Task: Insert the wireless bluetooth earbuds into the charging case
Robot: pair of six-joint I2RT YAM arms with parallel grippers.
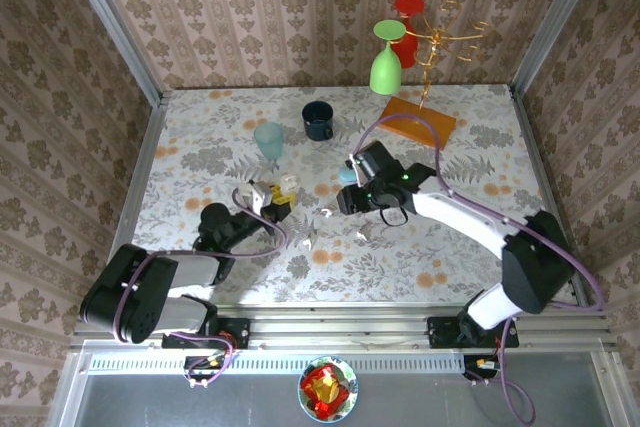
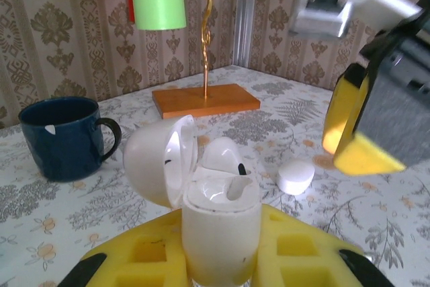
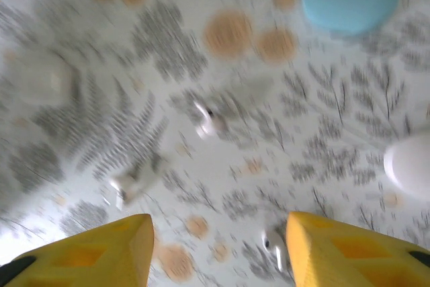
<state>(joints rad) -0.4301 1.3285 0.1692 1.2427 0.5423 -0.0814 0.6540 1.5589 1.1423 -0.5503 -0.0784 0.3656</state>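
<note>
The left gripper [image 2: 222, 260], at the near left of the floral-patterned table [image 1: 470, 237], was clenched on an upright white pebble-shaped plastic charging case [image 2: 222, 223] with its lid hinged open. One tiny glossy white plastic earbud [image 2: 224, 156] sat at the case's open top, though how deeply could not be told. Just to its right, the right gripper [image 3: 218, 247] hovered with yellow jaws released and empty above three loose earbuds [image 3: 210, 120] on the table between the arms.
</note>
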